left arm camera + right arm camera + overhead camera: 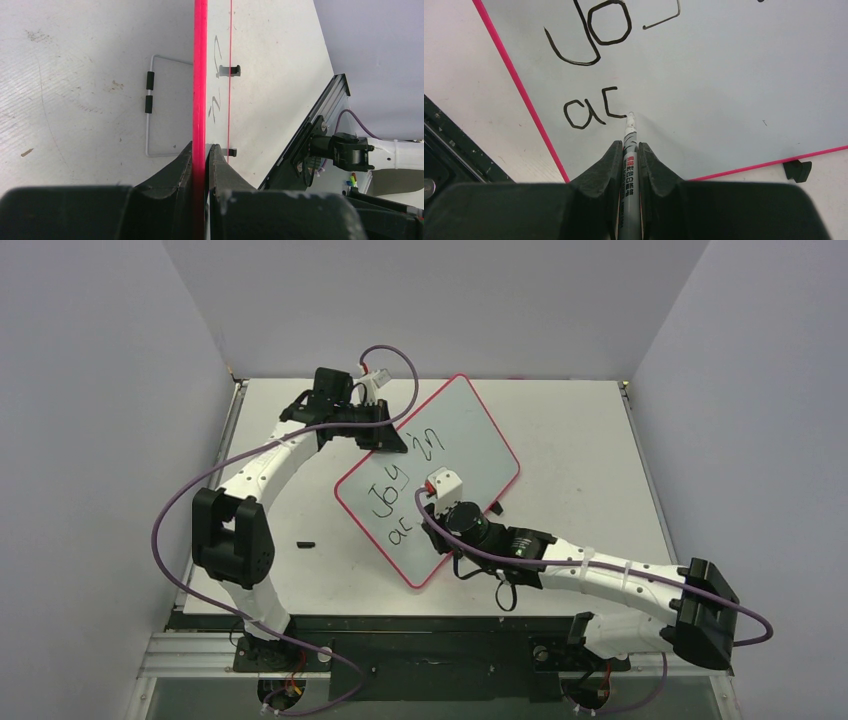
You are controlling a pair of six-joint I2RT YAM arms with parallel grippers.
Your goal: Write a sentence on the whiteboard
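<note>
The whiteboard (455,445) lies tilted on the table, pale with a thin red rim. On it stand the black words "Joy in" and, below, the letters "ac" (594,110). My left gripper (383,432) is shut on the whiteboard's red rim (200,75) at its far left edge. My right gripper (440,502) is shut on a grey marker (630,150). The marker's tip (630,116) touches the board just right of the "c". The board also shows in the right wrist view (724,75).
A small black cap-like piece (306,543) lies on the table left of the board. A black clip (797,170) sits at the board's near edge, another (230,70) on its face side. A wire stand (150,95) lies behind the board. Grey walls enclose the table.
</note>
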